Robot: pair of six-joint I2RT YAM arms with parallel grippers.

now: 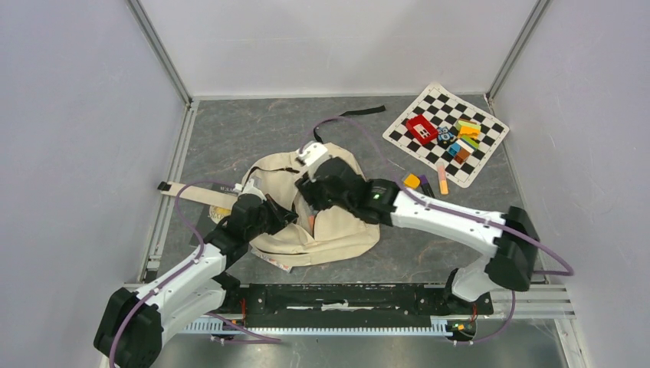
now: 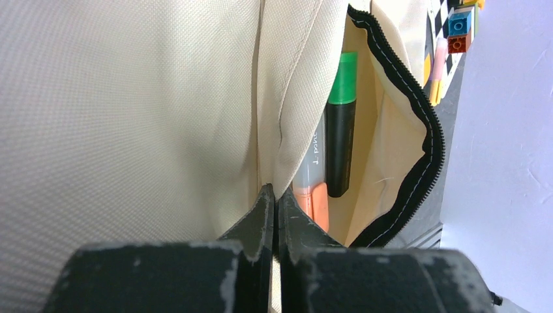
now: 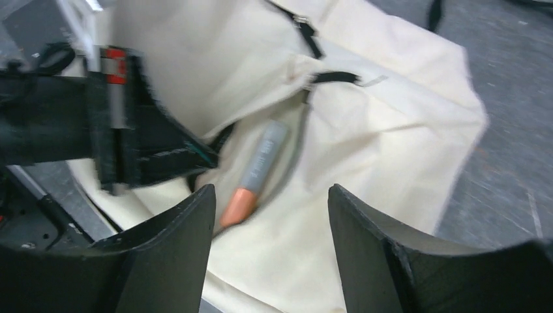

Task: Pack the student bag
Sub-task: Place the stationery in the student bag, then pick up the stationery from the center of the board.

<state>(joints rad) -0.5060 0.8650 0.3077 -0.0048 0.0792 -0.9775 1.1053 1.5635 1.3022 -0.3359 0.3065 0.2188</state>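
Looks partway done, going by the lie of things. Finds the large cream canvas backpack (image 1: 337, 238) slumped flat in the middle of the grey marbled counter (image 1: 253, 130), between the two arms, with a black-zippered front pocket (image 2: 427, 137) gaping. Holds that pocket open with the left jaws, clenched tight on a fold of the cream fabric at the pocket's lip. Hangs the right jaws spread wide just above the same opening, gripping nothing. Leaves, at the far right of the counter and well apart from the bag, a black-and-white checkered mat (image 1: 437, 100) bearing a red block (image 1: 421, 128) and a cluster of coloured bricks (image 1: 462, 139); cannot tell whether those belong in the bag. Leaves too, just beside the mat's near edge, a squat orange-yellow block-like thing, a dark purple pen (image 1: 426, 185) and a pale pink pen (image 1: 442, 180), probably yet to go in. Counts two things inside the pocket: a black highlighter with a green cap (image 2: 340, 130), lying lengthwise along the lining, and right beside it a grey marker with an orange cap (image 2: 315, 163). Sees nothing of the main compartment.
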